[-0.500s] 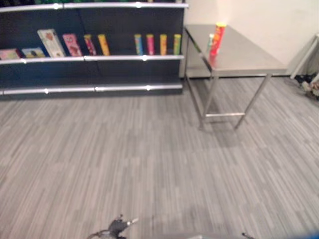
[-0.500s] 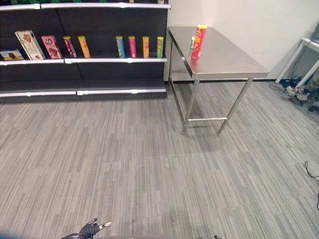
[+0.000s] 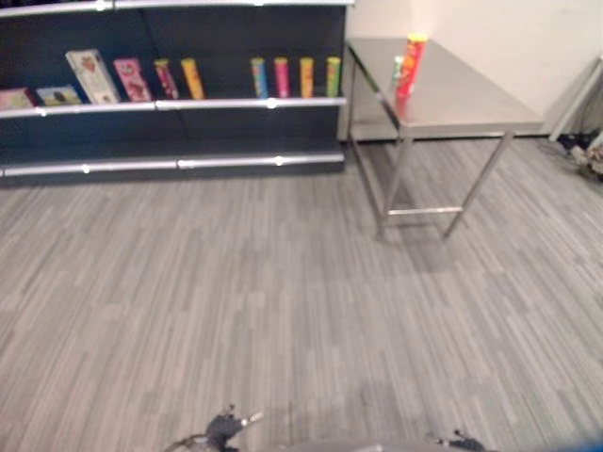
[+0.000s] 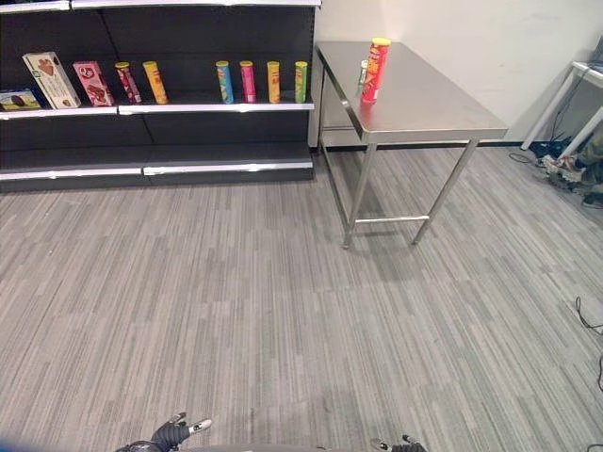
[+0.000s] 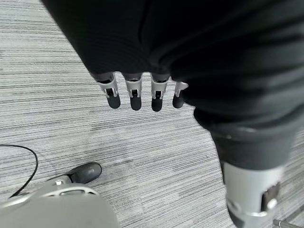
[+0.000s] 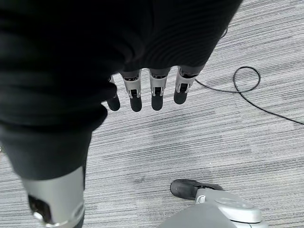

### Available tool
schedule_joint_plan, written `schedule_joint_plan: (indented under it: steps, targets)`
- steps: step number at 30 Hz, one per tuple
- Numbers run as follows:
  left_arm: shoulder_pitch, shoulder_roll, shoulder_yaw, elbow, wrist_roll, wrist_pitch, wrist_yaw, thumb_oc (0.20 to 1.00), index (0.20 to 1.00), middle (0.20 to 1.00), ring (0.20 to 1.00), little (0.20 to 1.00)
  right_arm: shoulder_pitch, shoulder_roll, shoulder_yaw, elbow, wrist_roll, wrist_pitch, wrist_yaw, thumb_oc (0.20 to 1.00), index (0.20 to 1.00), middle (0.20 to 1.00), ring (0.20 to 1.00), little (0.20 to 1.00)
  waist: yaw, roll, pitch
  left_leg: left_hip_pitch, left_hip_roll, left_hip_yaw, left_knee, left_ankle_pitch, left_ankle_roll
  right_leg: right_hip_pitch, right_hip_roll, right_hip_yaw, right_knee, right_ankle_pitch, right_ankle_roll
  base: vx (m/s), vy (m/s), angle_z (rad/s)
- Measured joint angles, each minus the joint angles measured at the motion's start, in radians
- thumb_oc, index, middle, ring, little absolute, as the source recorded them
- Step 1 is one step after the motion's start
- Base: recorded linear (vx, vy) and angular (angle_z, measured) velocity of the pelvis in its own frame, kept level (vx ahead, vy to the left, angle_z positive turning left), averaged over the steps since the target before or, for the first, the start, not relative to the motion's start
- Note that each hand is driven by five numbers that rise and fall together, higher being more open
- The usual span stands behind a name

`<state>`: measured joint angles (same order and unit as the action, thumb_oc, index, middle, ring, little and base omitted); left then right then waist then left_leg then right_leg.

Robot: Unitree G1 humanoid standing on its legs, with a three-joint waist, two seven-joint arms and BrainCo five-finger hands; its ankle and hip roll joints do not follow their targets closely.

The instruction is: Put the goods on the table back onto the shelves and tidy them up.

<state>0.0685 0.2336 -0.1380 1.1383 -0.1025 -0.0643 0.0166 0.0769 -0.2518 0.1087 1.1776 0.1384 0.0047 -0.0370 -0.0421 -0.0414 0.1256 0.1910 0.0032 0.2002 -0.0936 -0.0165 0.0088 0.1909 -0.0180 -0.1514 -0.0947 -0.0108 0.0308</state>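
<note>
While I am standing well back, my left hand (image 5: 142, 92) and right hand (image 6: 147, 92) are hanging slack-fingered, holding nothing. Red can (image 4: 375, 69) is waiting on the far-right table (image 4: 424, 113); shelves (image 4: 188, 104) far left. Risk: tall can toppling under a clumsy grasp.

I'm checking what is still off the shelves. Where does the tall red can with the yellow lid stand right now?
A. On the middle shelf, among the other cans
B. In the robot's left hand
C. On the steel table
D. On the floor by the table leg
C: the tall red can stands upright on the steel table near its far left edge, apart from the row of cans on the shelf.
</note>
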Motion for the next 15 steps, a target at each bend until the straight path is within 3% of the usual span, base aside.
schedule_joint_plan:
  steps: [15]
  targets:
    - [0.001, -0.001, -0.02, 0.0, 0.0, 0.0, -0.01, 1.0, 1.0, 1.0, 1.0, 1.0, 0.014, 0.0, 0.0, 0.0, 0.0, 0.0, 0.002, 1.0, 1.0, 1.0, 1.0, 1.0, -0.003, 0.003, -0.016, 0.014, 0.0, 0.003, 0.003, 0.0, 0.0, 0.013, 0.0, 0.002, 0.0, 0.0, 0.0, 0.0, 0.0, 0.0]
